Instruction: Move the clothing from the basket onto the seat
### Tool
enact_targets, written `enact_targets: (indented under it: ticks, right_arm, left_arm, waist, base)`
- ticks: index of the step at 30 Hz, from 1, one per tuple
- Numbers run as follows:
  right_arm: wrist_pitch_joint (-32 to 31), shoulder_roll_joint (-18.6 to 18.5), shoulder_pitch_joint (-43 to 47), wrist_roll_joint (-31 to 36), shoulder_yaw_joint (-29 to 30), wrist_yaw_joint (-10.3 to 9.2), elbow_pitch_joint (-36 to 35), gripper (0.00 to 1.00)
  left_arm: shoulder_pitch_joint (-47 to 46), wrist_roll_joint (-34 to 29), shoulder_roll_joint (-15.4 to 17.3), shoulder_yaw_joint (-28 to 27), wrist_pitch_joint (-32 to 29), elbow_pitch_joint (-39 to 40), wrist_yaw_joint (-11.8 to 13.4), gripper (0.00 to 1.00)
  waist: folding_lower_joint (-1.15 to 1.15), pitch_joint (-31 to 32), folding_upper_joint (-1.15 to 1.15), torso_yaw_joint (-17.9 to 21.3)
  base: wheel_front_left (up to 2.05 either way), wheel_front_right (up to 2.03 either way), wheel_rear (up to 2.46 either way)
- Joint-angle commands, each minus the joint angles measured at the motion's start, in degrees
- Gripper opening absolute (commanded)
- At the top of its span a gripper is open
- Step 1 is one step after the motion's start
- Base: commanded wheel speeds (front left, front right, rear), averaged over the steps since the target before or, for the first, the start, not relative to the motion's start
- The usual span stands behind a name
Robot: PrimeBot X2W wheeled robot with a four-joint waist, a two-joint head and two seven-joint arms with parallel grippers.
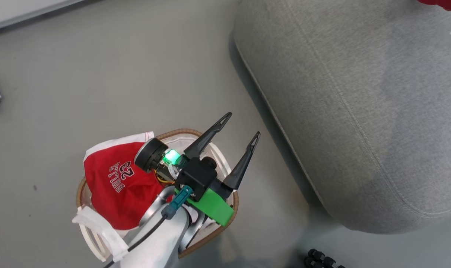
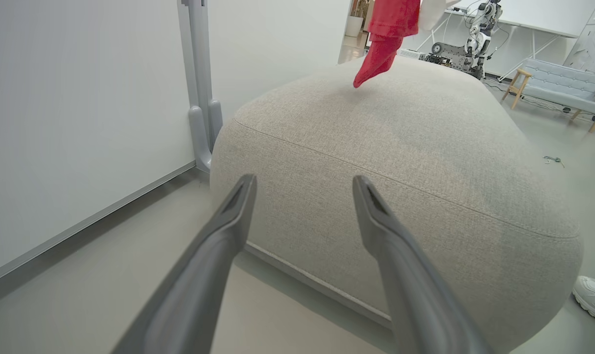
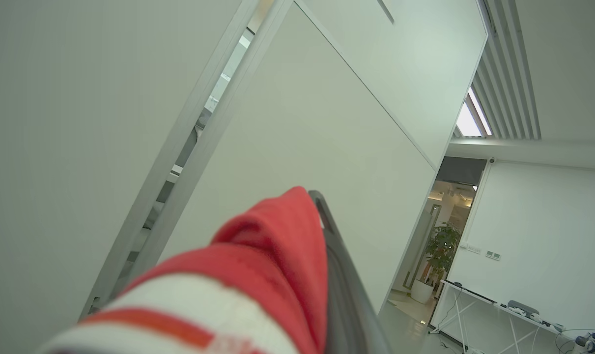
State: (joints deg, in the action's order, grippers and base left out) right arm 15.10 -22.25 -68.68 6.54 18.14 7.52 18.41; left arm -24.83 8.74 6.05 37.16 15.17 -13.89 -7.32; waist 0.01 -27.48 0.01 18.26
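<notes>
Left gripper (image 1: 243,123) hangs wide open over the basket (image 1: 180,131), BULLS 23 jersey (image 1: 117,186) inside (print upside down from here). Right gripper (image 3: 313,197) is clamped on another red garment (image 3: 277,255), dangling over the seat (image 2: 400,162).

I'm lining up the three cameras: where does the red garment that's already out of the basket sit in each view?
Head view: the red garment is a sliver in the top right corner, over the seat.
Left wrist view: top centre, hanging above the far end of the seat.
Right wrist view: bottom centre, pinched in the right gripper.
Shared landmark: the grey seat, in the head and left wrist views.
</notes>
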Motion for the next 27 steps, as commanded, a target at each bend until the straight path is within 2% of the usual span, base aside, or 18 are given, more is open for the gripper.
enact_targets:
  ticks: [1,5,13,15,23,24,25,26,27]
  right_arm:
    - [0.11,0.06,-0.40,0.17,0.72,-0.07,1.58,0.00]
    - [0.11,0.75,0.10,0.42,3.22,-0.07,4.10,0.00]
    - [0.11,5.25,6.79,2.44,8.74,-0.07,7.33,0.00]
    - [0.11,6.62,8.61,2.90,9.82,-0.07,8.08,0.00]
    - [0.11,7.88,13.46,5.31,11.43,-0.07,9.85,0.00]
    - [0.12,8.03,14.16,5.46,11.72,-0.07,9.78,0.13]
    - [0.11,8.32,14.68,5.61,11.73,-0.07,9.78,0.32]
    - [0.11,8.53,15.39,5.73,11.68,-0.07,9.75,0.74]
    - [0.11,8.64,16.06,5.97,11.52,-0.07,9.82,1.00]
  left_arm:
    - [-1.84,-0.79,-0.24,0.09,-0.03,0.06,-0.26,1.00]
    - [-3.80,-1.79,-0.44,0.18,-0.03,-0.04,-0.26,1.00]
    - [-5.80,-3.05,-0.03,-1.26,-0.03,-0.30,0.08,1.00]
    - [-6.05,-3.28,0.24,-1.15,-0.03,-0.54,0.05,1.00]
    - [-6.81,-3.17,1.18,-1.30,-0.03,-1.37,-0.04,1.00]
    - [-6.66,-3.04,1.25,-1.34,-0.03,-1.42,-0.05,1.00]
    - [-6.50,-2.99,1.33,-1.37,-0.03,-1.50,-0.06,1.00]
    - [-6.28,-2.91,1.40,-1.36,-0.03,-1.61,-0.07,1.00]
    - [-6.10,-2.78,1.41,-1.32,-0.03,-1.71,-0.08,1.00]
  waist:
    - [-0.01,-7.09,-0.01,-5.53]
    - [-0.01,-10.94,-0.01,-6.67]
    - [-0.01,-15.72,-0.01,-6.78]
    - [-0.01,-16.15,-0.01,-6.49]
    - [-0.01,-15.91,-0.01,-4.52]
    - [-0.01,-15.74,-0.01,-4.30]
    - [-0.01,-15.54,-0.01,-4.13]
    - [-0.01,-15.26,-0.01,-3.98]
    - [-0.01,-14.99,-0.01,-3.87]
  base:
    - [0.00,0.00,0.00]
    - [0.00,0.00,0.00]
    - [0.00,0.00,0.00]
    - [0.00,0.00,0.00]
    - [0.00,0.00,0.00]
    - [0.00,0.00,0.00]
    - [0.00,0.00,0.00]
    - [0.00,0.00,0.00]
    - [0.00,0.00,0.00]
